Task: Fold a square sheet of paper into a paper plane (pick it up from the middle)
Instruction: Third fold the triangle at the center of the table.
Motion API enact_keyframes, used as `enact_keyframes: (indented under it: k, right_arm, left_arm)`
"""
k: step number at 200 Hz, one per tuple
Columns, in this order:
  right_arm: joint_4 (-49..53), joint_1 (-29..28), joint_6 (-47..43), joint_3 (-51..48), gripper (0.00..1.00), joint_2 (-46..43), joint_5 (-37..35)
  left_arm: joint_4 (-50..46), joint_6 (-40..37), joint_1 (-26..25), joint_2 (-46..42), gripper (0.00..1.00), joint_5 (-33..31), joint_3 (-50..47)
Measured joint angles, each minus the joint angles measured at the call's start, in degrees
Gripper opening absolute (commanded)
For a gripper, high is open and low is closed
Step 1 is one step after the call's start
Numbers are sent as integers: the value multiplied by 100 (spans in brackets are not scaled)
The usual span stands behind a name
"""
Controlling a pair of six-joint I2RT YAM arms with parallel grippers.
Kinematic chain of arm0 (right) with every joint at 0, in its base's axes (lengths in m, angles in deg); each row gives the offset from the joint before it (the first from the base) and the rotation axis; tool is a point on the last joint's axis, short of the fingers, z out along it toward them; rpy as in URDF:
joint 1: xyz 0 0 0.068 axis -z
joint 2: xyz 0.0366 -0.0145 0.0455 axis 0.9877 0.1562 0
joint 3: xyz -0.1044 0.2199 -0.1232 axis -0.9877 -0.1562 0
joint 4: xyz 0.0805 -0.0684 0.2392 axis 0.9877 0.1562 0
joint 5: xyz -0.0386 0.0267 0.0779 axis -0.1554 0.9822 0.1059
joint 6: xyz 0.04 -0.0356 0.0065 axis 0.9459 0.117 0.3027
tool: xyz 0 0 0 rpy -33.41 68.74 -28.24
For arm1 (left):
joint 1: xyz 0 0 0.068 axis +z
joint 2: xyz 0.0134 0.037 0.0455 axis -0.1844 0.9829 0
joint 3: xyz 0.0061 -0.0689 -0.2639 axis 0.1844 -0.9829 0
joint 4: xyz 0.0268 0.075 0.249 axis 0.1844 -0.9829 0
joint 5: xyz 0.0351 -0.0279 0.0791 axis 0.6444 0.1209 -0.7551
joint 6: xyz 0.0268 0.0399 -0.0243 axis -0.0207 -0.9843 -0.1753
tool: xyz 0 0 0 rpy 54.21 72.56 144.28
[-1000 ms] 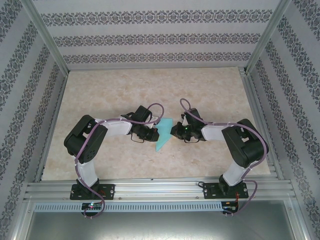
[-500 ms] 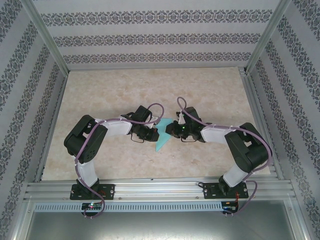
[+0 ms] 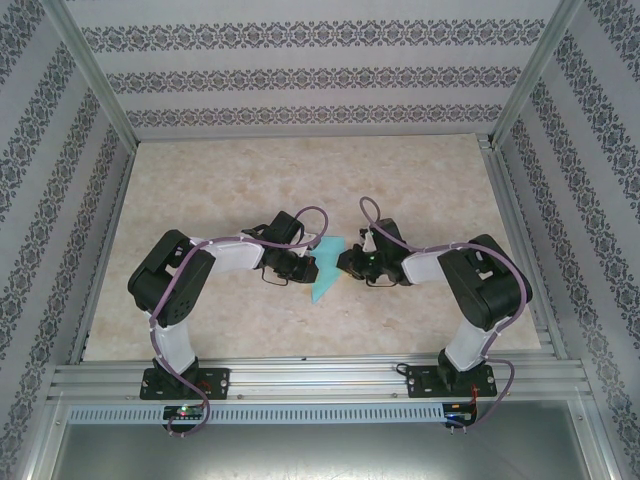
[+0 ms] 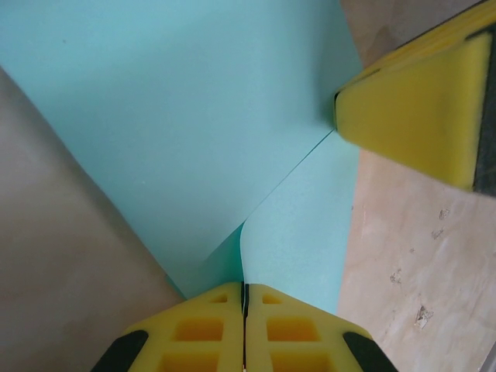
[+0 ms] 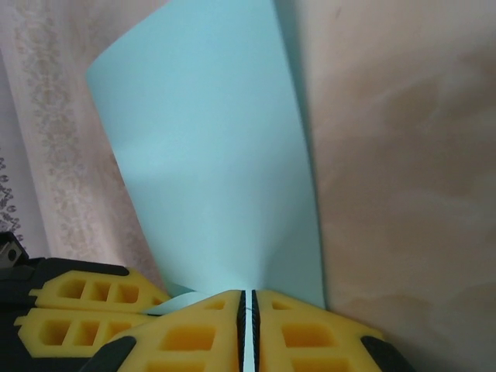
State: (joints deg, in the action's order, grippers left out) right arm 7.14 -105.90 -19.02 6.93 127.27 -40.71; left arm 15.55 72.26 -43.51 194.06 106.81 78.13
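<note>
The square sheet of paper [image 3: 326, 270] is teal and folded into a narrow wedge that points toward the near edge, held up between both arms at mid-table. My left gripper [image 3: 306, 265] is shut on its left side. In the left wrist view the pads [image 4: 245, 293] pinch overlapping layers of the paper [image 4: 186, 116], and a right finger [image 4: 418, 108] touches its far edge. My right gripper [image 3: 345, 262] is slightly open around the opposite edge. In the right wrist view the paper [image 5: 217, 155] runs up from between the pads [image 5: 248, 302]. A paper plane is out of view.
The marble-patterned tabletop [image 3: 250, 180] lies bare around the arms. Patterned walls [image 3: 300, 80] and metal frame posts [image 3: 95, 70] enclose it. An aluminium rail [image 3: 320, 380] carrying both arm bases runs along the near edge. The left gripper's fingers [image 5: 77, 306] show at the lower left of the right wrist view.
The right gripper pushed left toward the paper, then eased back slightly, and its elbow swung inward. The paper's lower tip stayed in place. The left arm stayed still.
</note>
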Motion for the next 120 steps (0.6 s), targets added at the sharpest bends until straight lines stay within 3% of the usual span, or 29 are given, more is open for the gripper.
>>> enact_keyframes:
  k: [63,120]
  right_arm:
    - [358,271,-107,0,14,-339,-247]
    - [387,-127,-105,0,14,-734,-299]
  left_arm:
    - [-20,-7,0,0,9,0,7]
    - [-72,-4,0,0,9,-4,26]
